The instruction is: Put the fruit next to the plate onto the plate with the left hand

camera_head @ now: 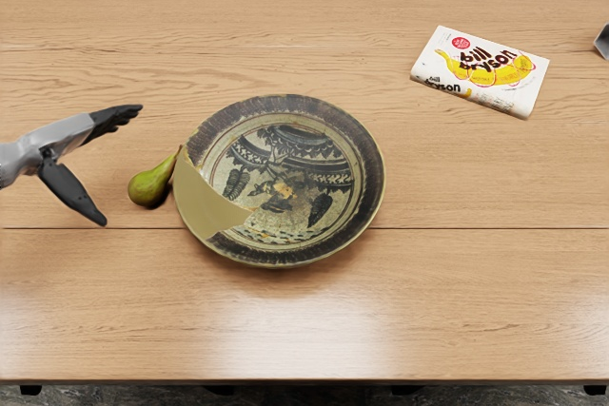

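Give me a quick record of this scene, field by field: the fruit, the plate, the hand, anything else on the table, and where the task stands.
fruit: green pear, lying on the table just left of the plate, close by its rim; contact unclear
plate: patterned plate with a dark rim, no fruit on it
left hand: left hand is left of the pear, apart from it, fingers spread, holding nothing
right hand: only a small part in view, at the right edge
other: book at the far right
task status: pear not yet grasped or on the plate
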You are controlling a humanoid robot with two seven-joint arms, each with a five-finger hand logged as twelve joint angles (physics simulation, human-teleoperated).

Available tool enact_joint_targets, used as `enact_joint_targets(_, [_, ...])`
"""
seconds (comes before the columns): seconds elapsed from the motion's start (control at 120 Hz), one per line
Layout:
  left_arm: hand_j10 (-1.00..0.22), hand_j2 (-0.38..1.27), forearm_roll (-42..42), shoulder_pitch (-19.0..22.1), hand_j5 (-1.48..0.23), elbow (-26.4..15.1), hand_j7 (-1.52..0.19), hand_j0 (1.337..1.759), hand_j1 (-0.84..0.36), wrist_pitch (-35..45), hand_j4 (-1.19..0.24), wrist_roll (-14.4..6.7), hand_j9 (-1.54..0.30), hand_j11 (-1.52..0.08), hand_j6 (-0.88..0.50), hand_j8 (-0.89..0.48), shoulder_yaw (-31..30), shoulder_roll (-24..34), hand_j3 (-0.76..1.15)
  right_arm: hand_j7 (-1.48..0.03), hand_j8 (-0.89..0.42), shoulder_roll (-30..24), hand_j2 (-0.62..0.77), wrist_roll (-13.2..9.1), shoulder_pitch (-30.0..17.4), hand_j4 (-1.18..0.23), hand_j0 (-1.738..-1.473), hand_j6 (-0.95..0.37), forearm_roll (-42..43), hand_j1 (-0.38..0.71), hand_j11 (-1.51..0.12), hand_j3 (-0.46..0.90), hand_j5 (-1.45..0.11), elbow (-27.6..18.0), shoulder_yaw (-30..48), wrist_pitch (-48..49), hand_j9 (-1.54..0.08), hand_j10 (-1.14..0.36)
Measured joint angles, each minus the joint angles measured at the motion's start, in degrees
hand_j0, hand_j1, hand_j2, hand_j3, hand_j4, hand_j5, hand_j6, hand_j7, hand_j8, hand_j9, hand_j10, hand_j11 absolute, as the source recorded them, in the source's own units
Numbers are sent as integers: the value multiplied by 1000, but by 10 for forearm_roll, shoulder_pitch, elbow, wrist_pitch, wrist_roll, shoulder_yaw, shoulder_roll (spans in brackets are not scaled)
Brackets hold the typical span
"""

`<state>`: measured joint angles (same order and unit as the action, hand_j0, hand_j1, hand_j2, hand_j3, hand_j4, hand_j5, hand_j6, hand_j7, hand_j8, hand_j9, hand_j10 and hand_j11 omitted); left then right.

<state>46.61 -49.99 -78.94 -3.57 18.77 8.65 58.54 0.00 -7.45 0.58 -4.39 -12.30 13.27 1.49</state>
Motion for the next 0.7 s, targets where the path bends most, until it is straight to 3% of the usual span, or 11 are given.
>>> enact_joint_targets(0.7, [-148, 34, 15, 9, -187, 68, -187, 1658, 181, 66, -149, -5, -187, -187, -151, -150, -15, -91, 0, -35, -26, 0, -6, 0, 0, -26, -1658, -26, 0, -317, -34, 0, -34, 1, -1, 0, -34, -26])
